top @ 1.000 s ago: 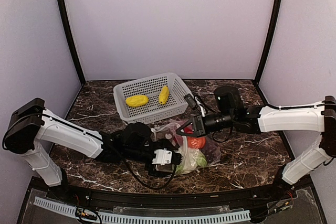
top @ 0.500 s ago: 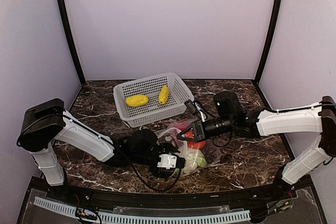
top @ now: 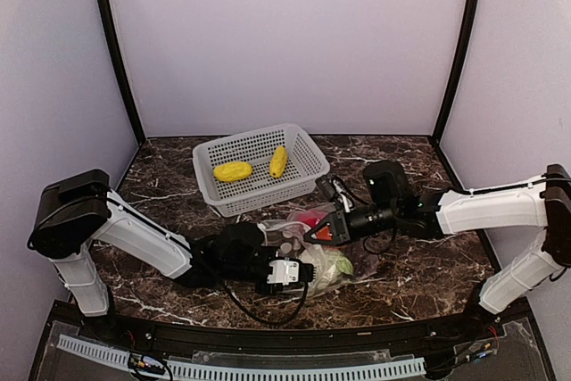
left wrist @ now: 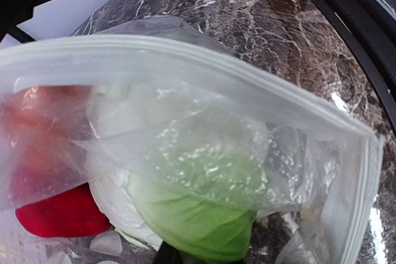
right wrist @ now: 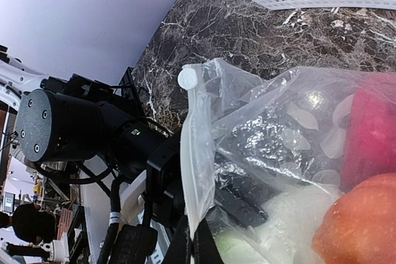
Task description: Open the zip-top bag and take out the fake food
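Note:
The zip-top bag (top: 342, 264) lies mid-table with its mouth facing left, and its zip strip (left wrist: 260, 94) arches across the left wrist view. My right gripper (top: 314, 236) (right wrist: 197, 239) is shut on the zip edge beside the white slider (right wrist: 187, 79), holding it up. My left gripper (top: 306, 272) reaches into the mouth and is shut on the pale green-white leafy piece (left wrist: 198, 214). One dark finger (left wrist: 164, 255) shows beneath it. A red piece (left wrist: 62, 211) and an orange one (right wrist: 359, 227) sit inside the bag.
The white perforated basket (top: 210, 186) stands at the back left of centre with two yellow pieces (top: 233, 170) (top: 278, 161) in it. Both forearms lie low over the marble table (top: 419, 265), converging on the bag. Black frame posts flank the back corners.
My left gripper dropped slightly into the bag's mouth and its jaws closed there. My right gripper dropped slightly, still gripping the zip edge.

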Tool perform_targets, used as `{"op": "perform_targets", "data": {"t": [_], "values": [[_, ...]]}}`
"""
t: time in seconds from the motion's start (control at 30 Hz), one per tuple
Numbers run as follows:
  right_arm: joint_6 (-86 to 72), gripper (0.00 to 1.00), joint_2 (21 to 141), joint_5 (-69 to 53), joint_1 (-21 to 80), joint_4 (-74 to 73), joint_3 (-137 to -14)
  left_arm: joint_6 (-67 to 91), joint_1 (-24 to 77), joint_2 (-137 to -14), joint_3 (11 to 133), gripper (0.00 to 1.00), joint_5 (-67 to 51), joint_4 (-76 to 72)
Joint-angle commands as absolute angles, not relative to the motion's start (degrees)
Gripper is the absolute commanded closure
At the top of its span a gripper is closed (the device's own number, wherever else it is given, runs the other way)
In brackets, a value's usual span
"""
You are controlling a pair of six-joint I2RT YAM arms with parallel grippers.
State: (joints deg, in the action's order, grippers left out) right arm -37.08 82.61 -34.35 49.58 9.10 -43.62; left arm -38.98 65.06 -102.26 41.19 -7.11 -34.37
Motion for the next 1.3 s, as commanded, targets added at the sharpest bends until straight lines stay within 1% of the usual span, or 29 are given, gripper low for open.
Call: {"op": "perform_targets", "data": {"t": [0.0,0.1,0.33,0.5,0.6,0.67,0.7,0.73,0.77,0.8,0.83,0.87,0.9,0.93,0.97,1.0,1.1,1.27], "values": [[-35.51,1.0,79.64,-32.63,49.88,6.25,-43.02,-34.63,65.13,-98.13,38.73,0.95,-4.83,-35.04],[-34.95,1.0,78.25,-31.88,49.54,4.74,-42.53,-32.85,65.13,-96.26,36.96,0.99,-4.02,-35.89],[-33.83,1.0,75.44,-30.87,47.96,2.42,-40.91,-29.11,64.87,-88.93,33.33,0.99,-3.05,-33.07],[-33.37,1.0,74.55,-30.83,47.01,1.93,-40.06,-25.76,64.35,-83.52,29.85,0.99,-7.68,-34.44],[-33.06,1.0,74.66,-30.77,46.76,1.8,-40.23,-24.07,64.34,-80.42,30.4,0.99,-10.87,-32.52],[-33.12,1.0,74.84,-30.8,46.76,2.2,-40.4,-23.3,64.34,-79.73,31.58,0.99,-11.02,-30.32],[-33.08,1.0,75.01,-30.99,46.76,2.41,-40.54,-23.67,64.34,-79.85,32.94,0.96,-10.69,-28.19],[-33.06,1.0,75.34,-31.22,46.76,2.64,-40.66,-24.92,64.34,-80.05,34.54,0.84,-10.5,-25.07],[-33.19,1.0,75.46,-31.35,46.79,2.97,-40.69,-25.86,64.34,-80.63,35.2,0.77,-10.52,-23.74],[-33.38,1.0,75.6,-31.45,46.79,3.36,-40.69,-27.3,64.34,-80.97,36.29,0.68,-10.85,-21.91],[-33.47,1.0,75.79,-31.58,46.76,3.64,-40.69,-27.75,64.34,-81.81,36.78,0.63,-10.96,-21.28],[-33.57,1.0,75.96,-31.71,46.76,3.83,-40.76,-28.38,64.34,-82.26,37.65,0.55,-11.16,-20.59],[-33.57,1.0,76.02,-31.79,46.8,3.94,-40.87,-28.56,64.34,-83.03,37.98,0.52,-11.42,-20.45],[-33.64,1.0,76.1,-31.89,46.76,3.95,-40.87,-28.83,64.4,-83.48,38.74,0.45,-12.11,-20.32],[-33.69,1.0,76.02,-31.83,46.76,4.0,-40.8,-28.83,64.46,-84.46,39.15,0.42,-12.8,-20.35],[-33.78,1.0,75.98,-31.82,46.76,4.04,-40.72,-28.81,64.49,-84.99,40.0,0.37,-13.13,-20.58],[-33.84,1.0,75.98,-31.87,46.76,4.2,-40.69,-28.96,64.65,-88.77,42.8,0.32,-13.63,-20.31],[-34.01,1.0,75.94,-31.92,46.76,4.39,-40.52,-28.24,64.56,-95.29,45.06,0.32,-11.66,-22.33]]}}
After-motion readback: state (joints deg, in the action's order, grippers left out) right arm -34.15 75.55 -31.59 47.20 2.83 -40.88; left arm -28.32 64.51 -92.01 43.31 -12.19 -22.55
